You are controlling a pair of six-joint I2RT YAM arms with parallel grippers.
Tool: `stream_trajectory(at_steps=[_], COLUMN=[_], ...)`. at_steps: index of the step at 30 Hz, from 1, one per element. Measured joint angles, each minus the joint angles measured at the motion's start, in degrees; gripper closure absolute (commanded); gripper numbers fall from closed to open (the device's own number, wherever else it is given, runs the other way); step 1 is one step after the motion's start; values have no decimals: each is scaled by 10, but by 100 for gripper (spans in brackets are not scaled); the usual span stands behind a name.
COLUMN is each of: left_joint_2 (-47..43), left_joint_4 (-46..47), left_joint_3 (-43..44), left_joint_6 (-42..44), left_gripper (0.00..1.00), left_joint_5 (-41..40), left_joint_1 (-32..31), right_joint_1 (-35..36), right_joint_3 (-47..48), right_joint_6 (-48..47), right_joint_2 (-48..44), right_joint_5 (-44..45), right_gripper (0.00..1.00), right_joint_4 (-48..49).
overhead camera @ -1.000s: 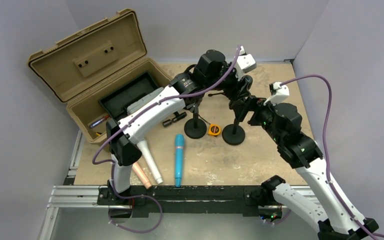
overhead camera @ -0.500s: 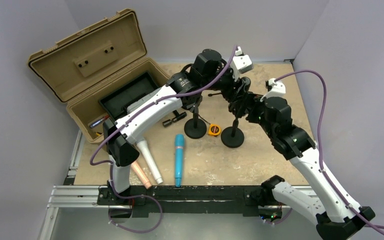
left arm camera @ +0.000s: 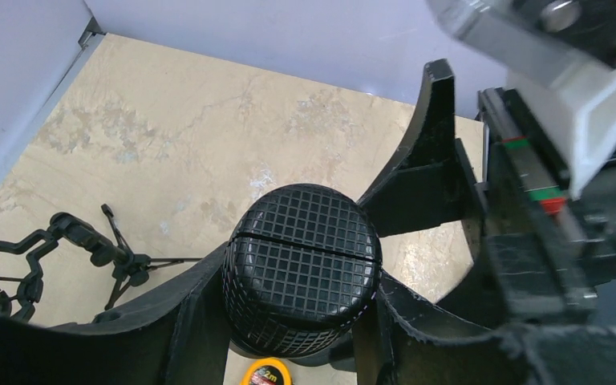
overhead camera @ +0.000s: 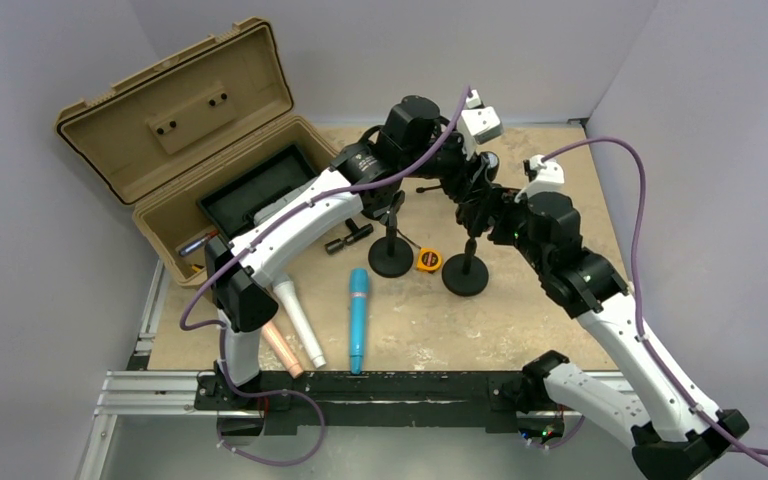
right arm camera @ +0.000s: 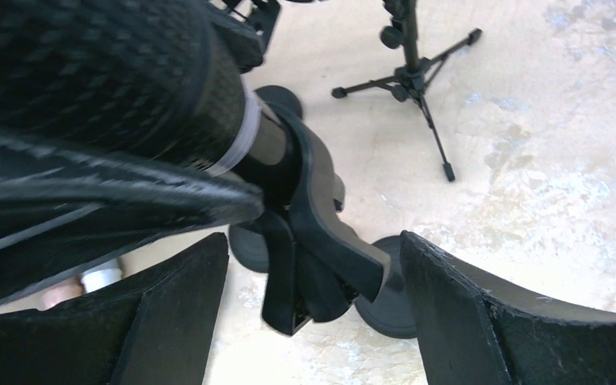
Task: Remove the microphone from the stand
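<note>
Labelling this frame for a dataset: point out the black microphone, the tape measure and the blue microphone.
black microphone [left arm camera: 301, 265]: left wrist view, grille head.
tape measure [overhead camera: 427, 260]: top external view, yellow case.
blue microphone [overhead camera: 358, 320]: top external view, mid-body.

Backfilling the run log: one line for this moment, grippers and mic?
left gripper: shut on microphone | right gripper: open, straddling stand clip | microphone: in clip, not yet removed

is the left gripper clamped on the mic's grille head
Yes, the left wrist view shows the left gripper closed against both sides of the mic.
</note>
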Motion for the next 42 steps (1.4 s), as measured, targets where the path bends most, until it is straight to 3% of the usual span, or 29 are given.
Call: stream_trajectory(at_steps=[11,17,27,29,30,33,42], left_joint_2=[0,0,0,0,0,0,3], left_joint_4=[-1,-2,-5,-5,-5,-6,-15], left_joint_3=[0,1,2,2,2,3,14], left_joint_6=[-7,-16,-33,-35,-35,-36,-53], left_gripper=[100,100,100,100,100,100,100], left_joint_5=[15,24,34,36,37,37,27], left_joint_1=[12,20,26,26,26,26,30], right_joint_1=[0,0,0,0,0,-1,0], right_joint_3=[-2,-8,-9,-9,-9,-10,-14], right_joint_6=[-14,-21,-28,-30,-31,-38,-42], right_joint_2=[-10,-6,17,24,25,23,19], right_joint_5=[-33,-44,-45,-45,-45,-43,-41], right_gripper=[23,31,30,39,49,99,100], right_joint_4=[22,26,31,30,30,30,21])
